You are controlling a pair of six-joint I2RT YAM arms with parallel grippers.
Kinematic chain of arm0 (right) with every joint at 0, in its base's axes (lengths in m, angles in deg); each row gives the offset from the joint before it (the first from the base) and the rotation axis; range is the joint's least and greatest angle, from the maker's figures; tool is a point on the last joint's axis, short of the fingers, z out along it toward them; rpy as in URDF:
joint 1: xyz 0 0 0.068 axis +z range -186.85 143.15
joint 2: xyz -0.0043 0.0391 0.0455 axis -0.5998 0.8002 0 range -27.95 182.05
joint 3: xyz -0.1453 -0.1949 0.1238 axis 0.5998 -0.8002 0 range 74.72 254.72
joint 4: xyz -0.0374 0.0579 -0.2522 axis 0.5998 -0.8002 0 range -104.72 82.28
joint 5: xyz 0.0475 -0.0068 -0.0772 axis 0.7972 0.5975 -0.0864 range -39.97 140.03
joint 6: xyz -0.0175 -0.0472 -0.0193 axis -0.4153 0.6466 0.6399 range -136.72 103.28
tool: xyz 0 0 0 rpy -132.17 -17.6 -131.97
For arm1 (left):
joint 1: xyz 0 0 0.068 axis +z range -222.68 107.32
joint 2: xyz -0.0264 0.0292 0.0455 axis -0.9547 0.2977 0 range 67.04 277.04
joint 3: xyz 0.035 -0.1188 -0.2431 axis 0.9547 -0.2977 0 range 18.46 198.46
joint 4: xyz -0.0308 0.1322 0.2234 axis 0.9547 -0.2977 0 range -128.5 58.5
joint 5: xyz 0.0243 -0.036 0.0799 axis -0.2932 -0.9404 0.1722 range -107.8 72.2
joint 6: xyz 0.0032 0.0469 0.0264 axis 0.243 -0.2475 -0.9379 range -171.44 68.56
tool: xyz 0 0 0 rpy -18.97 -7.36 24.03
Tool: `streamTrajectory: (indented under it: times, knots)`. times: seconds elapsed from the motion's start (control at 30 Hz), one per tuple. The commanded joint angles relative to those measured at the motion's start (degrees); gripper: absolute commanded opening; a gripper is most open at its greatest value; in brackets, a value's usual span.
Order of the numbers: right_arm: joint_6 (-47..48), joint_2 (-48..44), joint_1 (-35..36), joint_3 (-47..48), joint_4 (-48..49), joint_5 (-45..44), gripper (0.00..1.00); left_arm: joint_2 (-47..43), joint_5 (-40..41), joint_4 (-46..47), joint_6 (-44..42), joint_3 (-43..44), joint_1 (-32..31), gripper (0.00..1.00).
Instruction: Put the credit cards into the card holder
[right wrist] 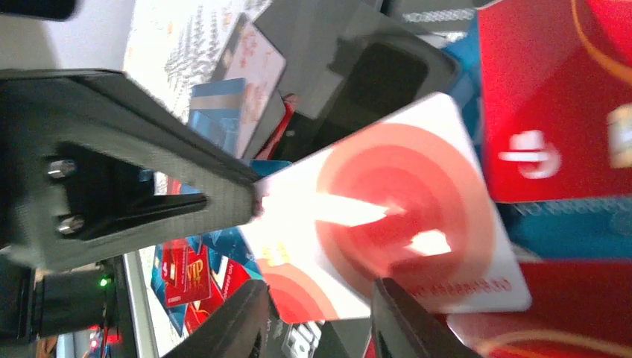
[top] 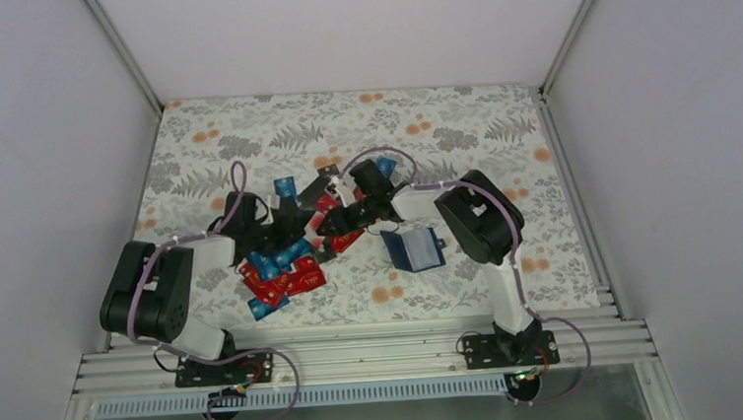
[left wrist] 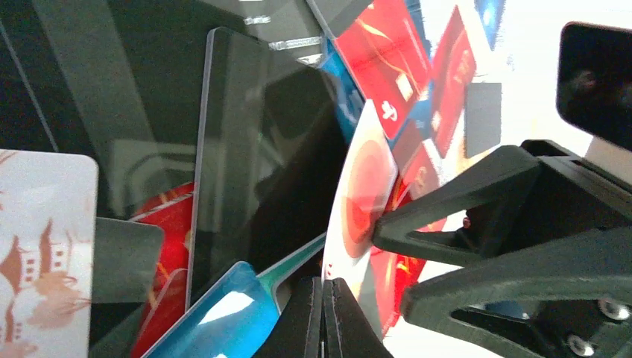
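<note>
Left claw (left wrist: 323, 292) is pinched shut on one white-and-red card (left wrist: 361, 194). Right claw (right wrist: 319, 289) sits part-open astride it, grip unclear. One wallet (top: 415, 249) lies beside many loose cards (top: 278, 273).

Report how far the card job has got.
Done: nothing evident; the card holder sits beside the pile, no card visibly slotted. In hand: the left tool pinches a white-and-red card, the right tool open beside it. Left: the whole card pile.
</note>
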Motion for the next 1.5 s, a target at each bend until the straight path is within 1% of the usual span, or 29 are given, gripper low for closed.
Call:
streamTrajectory:
  times: [0.0, 0.03, 0.13, 0.2, 0.23, 0.33, 0.5, 0.63, 0.7, 0.83, 0.93, 1.0, 1.17, 1.37, 1.47]
  knots:
    - [0.4, -3.7, 1.1, 0.0, -10.5, -6.3, 0.42, -4.5, 0.9, -3.9, -0.8, 1.4, -0.5, 0.02]
    - [0.4, -5.1, 0.9, 0.1, -11.2, -6.9, 0.46, -5.6, 1.0, -4.6, -0.9, 1.7, -0.5, 0.02]
    - [0.2, -9.9, 0.4, -0.4, -12.1, -8.5, 0.64, -9.2, 1.0, -6.2, -1.2, 2.9, -0.6, 0.02]
    - [-0.2, -13.4, -0.4, -1.7, -12.2, -9.2, 0.72, -11.6, 1.0, -7.2, -1.3, 3.7, -0.6, 0.02]
    - [-0.6, -15.3, -1.0, -2.6, -12.0, -9.6, 0.75, -12.6, 0.8, -7.6, -1.3, 4.1, -0.7, 0.02]
    - [-1.7, -21.1, -3.0, -6.1, -10.9, -9.4, 0.78, -15.5, 0.3, -8.3, -0.9, 5.4, -0.9, 0.03]
    - [-5.3, -30.8, -6.9, -13.9, -5.4, -4.7, 0.77, -18.6, -1.1, -6.7, 1.2, 7.6, -2.3, 0.02]
    - [-10.6, -36.8, -8.4, -18.6, -0.9, -1.9, 0.75, -19.7, -1.6, -4.2, 4.3, 9.7, -4.2, 0.02]
    - [-13.6, -39.2, -8.7, -20.4, 2.3, -1.4, 0.73, -20.0, -2.3, -1.8, 6.9, 10.2, -5.5, 0.02]
    - [-20.3, -42.5, -8.8, -23.6, 9.2, -1.8, 0.68, -20.2, -1.4, -0.9, 10.3, 13.1, -8.5, 0.02]
    - [-23.6, -44.0, -8.9, -24.4, 13.8, -1.6, 0.68, -20.5, -1.2, 0.9, 12.9, 14.4, -10.3, 0.02]
    - [-24.8, -44.7, -8.9, -24.1, 15.1, -2.0, 0.67, -20.6, -1.2, 2.4, 14.5, 14.9, -11.4, 0.02]
    - [-27.0, -47.4, -9.3, -23.5, 17.0, -3.8, 0.66, -20.9, -0.7, 6.0, 17.4, 15.8, -13.9, 0.02]
    - [-28.4, -50.7, -11.0, -24.4, 18.9, -5.4, 0.59, -22.0, 0.3, 8.2, 18.8, 16.2, -15.8, 0.02]
    - [-28.5, -50.8, -11.6, -24.1, 18.7, -5.0, 0.59, -23.3, 1.2, 8.7, 18.8, 16.0, -16.0, 0.03]
